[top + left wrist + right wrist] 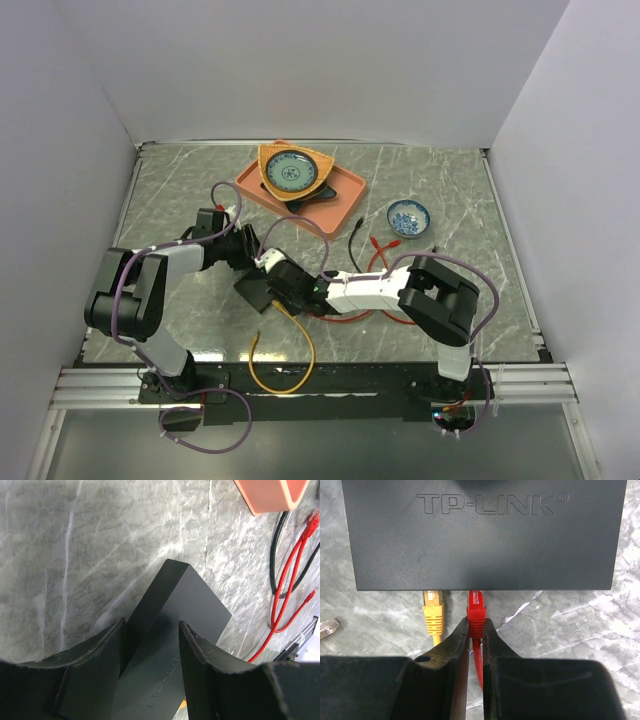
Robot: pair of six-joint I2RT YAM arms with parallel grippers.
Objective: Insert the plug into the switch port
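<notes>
while the right claw (475, 625) is pinching the red plug (476, 611) by its boot, jaws nearly together on it, we are holding that plug straight ahead of the claw tips with its nose meeting the near edge of the switch (485, 535). we are judging the task to be in its closing step. the plug is lining up and its front is reaching the edge where the switch port lies. the port itself is hiding under that edge, so we cannot tell whether the plug is fully home or its latch caught. what is remaining, as we are reading it, is a short push forward and then a release.

just to the left of the right claw, a yellow plug (433, 611) is sitting at the same edge, apparently in a neighbouring port. the left claw (151, 624) is straddling the opposite side of the switch with its jaws about half apart. we cannot tell whether they are pressing on it or only flanking it.

counting, we are seeing:
- two arms with two claws
- one switch
- two plugs at its edge, one red and one yellow
- one clear loose plug (327, 626) lying off to the left of the right claw on the table (180, 190)
- one orange tray (350, 183)
- one small blue bowl (408, 217) well beyond the right claw
</notes>
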